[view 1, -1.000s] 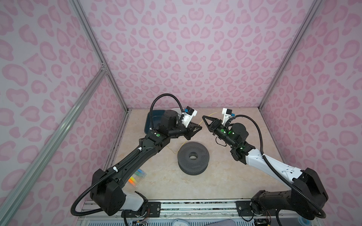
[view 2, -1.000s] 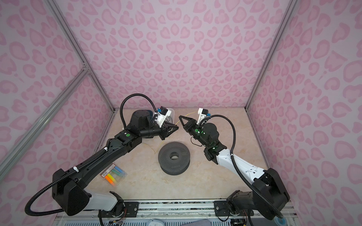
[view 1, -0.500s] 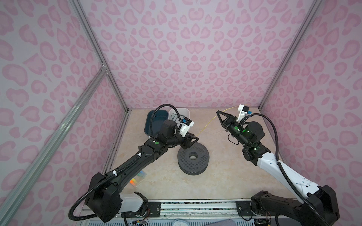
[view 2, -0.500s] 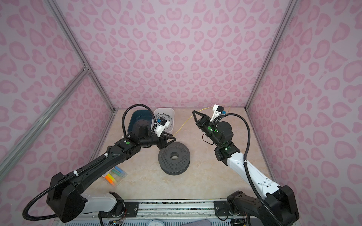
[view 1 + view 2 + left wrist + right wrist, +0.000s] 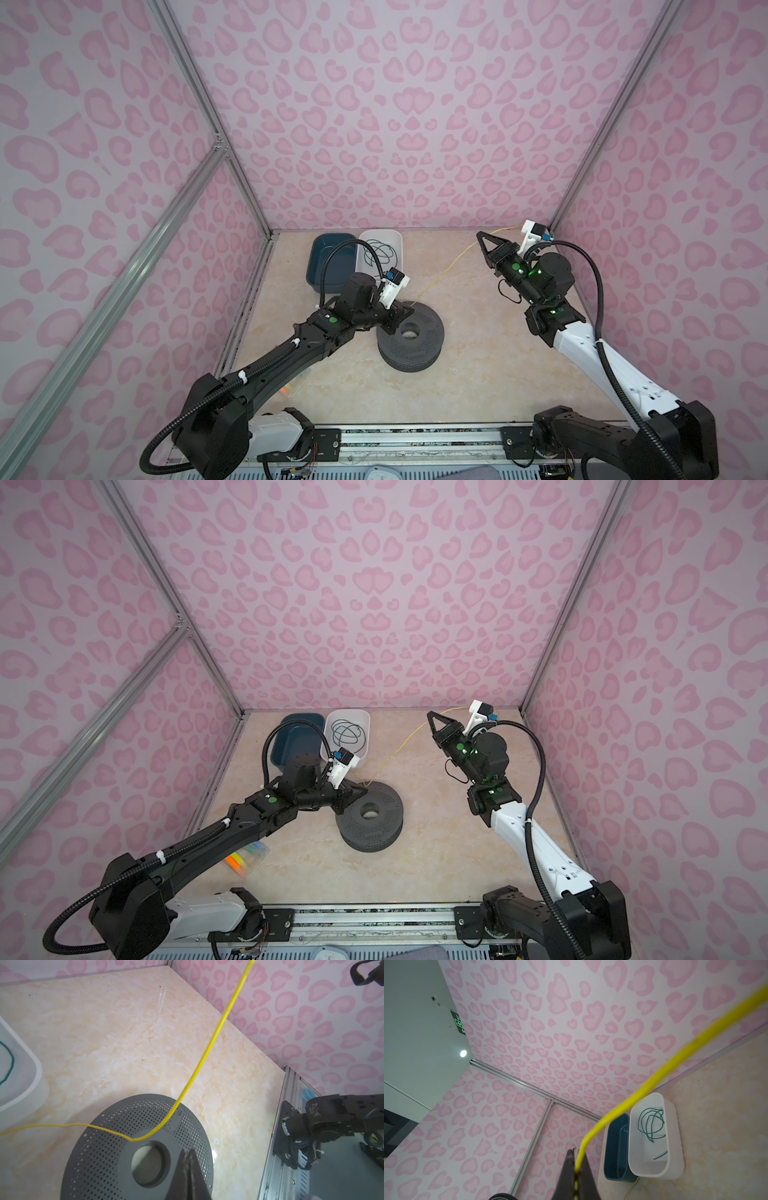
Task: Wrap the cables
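Note:
The yellow cable (image 5: 449, 266) (image 5: 399, 746) runs in a loose curve from my right gripper (image 5: 481, 235) (image 5: 430, 715) down to the grey perforated spool (image 5: 415, 345) (image 5: 374, 825). The right gripper is raised near the back right corner and is shut on the yellow cable (image 5: 623, 1105), which shows between the right gripper's (image 5: 577, 1153) jaws. On the spool's top face (image 5: 104, 1157) the yellow cable (image 5: 187, 1084) bends beside the hub hole. My left gripper (image 5: 392, 321) (image 5: 345, 801) (image 5: 188, 1150) hovers over that face, shut with nothing in it. The green cable (image 5: 380, 253) (image 5: 347, 733) (image 5: 652, 1124) lies looped in the white bin.
A white bin (image 5: 400, 245) (image 5: 368, 721) and a dark blue bin (image 5: 328, 257) (image 5: 291, 737) stand side by side at the back. A clear pack of highlighters (image 5: 245, 856) lies at the front left under my left arm. Pink patterned walls close in three sides.
My left gripper came forward and down from the bins to the spool's top and its jaws shut. My right gripper moved right and back, drawing the yellow cable with it.

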Robot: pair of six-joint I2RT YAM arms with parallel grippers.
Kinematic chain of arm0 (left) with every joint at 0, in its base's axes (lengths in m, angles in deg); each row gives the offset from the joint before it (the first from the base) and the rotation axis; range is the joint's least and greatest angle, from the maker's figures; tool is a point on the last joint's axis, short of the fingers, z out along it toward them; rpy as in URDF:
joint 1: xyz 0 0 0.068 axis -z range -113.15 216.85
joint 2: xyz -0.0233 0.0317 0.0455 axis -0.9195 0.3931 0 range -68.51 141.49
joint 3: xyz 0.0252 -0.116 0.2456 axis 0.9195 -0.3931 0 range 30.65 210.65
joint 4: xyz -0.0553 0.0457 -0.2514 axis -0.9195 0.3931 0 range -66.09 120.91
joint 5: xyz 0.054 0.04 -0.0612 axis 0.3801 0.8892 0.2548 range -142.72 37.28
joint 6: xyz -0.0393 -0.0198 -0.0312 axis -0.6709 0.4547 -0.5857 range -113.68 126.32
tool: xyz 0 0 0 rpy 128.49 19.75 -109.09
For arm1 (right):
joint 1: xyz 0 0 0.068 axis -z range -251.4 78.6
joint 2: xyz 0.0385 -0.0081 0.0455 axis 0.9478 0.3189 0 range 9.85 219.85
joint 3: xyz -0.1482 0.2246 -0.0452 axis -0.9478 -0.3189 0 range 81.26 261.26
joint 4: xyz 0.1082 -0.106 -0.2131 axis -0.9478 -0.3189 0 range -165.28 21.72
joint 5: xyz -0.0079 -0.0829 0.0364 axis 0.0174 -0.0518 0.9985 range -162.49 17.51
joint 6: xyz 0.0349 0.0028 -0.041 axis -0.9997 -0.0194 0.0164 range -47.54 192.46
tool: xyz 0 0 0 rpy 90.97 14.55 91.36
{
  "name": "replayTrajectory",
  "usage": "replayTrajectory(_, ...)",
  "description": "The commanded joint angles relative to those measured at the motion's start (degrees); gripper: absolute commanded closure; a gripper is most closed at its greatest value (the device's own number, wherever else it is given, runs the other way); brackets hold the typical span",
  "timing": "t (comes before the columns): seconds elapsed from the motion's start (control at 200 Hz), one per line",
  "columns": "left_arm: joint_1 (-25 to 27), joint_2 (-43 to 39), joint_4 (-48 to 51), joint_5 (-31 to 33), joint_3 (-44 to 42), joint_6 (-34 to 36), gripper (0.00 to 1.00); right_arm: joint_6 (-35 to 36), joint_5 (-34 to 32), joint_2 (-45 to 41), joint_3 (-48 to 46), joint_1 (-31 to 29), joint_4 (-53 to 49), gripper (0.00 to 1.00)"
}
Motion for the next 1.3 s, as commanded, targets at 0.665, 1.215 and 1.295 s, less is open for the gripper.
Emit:
replayTrajectory(0.665,1.4,10.7,-11.5,13.5,3.1,6.8,0.87,-2.0,3.7,-0.3,-0.4,0.5,2.6,1.0)
replayTrajectory(1.215,3.8,6.4,16.6,30.2,17.9,12.7,0.96,-1.4,7.5,6.3,4.0,4.1,1.1,0.68)
replayTrajectory(1.295,4.3,7.2,20.0,30.3,22.4,11.1,0.96,-1.5,10.0,7.0,4.3,3.8,1.0,0.52)
